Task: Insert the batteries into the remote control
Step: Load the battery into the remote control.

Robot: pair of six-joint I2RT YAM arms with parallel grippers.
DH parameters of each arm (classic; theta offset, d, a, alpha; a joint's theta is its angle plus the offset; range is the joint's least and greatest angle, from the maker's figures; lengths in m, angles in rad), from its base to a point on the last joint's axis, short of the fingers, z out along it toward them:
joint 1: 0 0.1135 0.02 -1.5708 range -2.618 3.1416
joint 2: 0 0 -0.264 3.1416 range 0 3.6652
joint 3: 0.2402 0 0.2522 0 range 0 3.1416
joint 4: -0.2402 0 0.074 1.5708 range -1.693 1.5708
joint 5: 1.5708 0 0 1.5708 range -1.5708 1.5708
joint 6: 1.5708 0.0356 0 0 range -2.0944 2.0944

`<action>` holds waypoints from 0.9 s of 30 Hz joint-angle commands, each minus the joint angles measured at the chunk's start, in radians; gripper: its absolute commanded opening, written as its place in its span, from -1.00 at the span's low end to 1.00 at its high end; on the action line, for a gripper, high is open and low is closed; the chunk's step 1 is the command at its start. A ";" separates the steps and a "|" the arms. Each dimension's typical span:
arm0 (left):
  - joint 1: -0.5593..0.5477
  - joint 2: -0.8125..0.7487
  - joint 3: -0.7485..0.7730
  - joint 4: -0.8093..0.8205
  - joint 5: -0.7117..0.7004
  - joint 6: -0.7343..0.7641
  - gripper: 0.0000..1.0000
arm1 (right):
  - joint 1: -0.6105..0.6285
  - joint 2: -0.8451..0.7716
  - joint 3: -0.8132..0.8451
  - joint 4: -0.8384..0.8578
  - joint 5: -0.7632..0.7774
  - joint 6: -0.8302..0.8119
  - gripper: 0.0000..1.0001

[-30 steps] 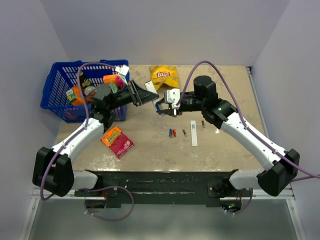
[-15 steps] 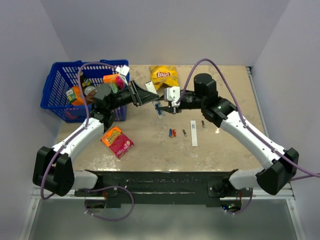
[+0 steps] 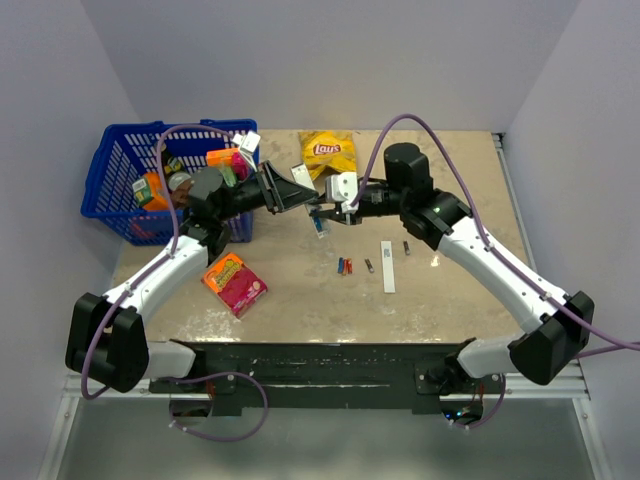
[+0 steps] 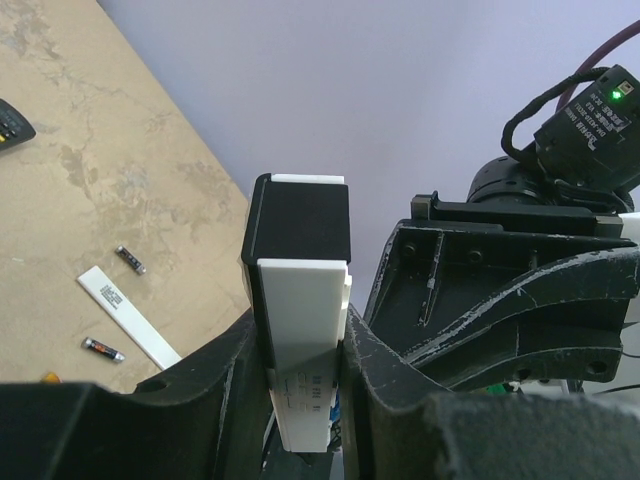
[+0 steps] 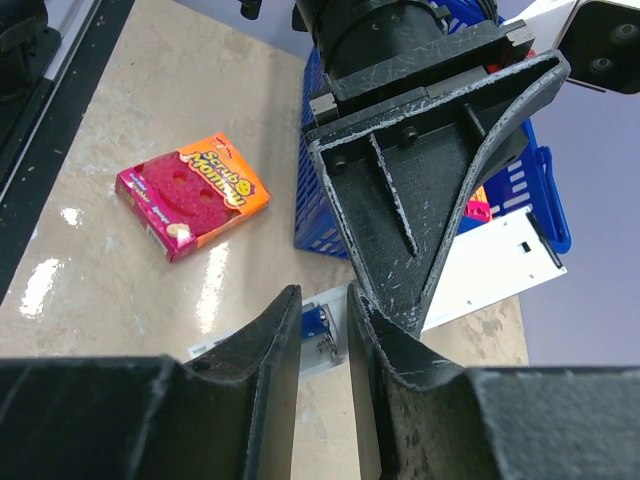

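Observation:
My left gripper is shut on the white remote control, whose dark end points toward the camera. In the top view the left gripper meets the right gripper above the table's middle. My right gripper hovers just over the remote control's open compartment. A blue battery lies there beside a spring. The right jaws stand a narrow gap apart, with nothing between them. Three more batteries, two red and one blue, lie on the table. The white back strip lies to their right.
A blue basket of goods stands at the back left. A yellow chip bag lies at the back, and a pink sponge pack at the front left. Small dark grey pieces lie near the strip. A black remote shows in the left wrist view.
The right gripper has edged left toward the left gripper and its jaws have narrowed. The left arm and the remote control have stayed still.

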 commanded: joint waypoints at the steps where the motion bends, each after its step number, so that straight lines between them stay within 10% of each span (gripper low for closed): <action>1: -0.006 -0.007 0.028 0.046 0.025 -0.006 -1.00 | -0.002 0.007 0.049 -0.011 -0.031 -0.028 -0.48; 27: -0.006 0.002 0.039 0.091 0.023 -0.038 -1.00 | -0.002 0.037 0.047 -0.094 -0.077 -0.050 -0.71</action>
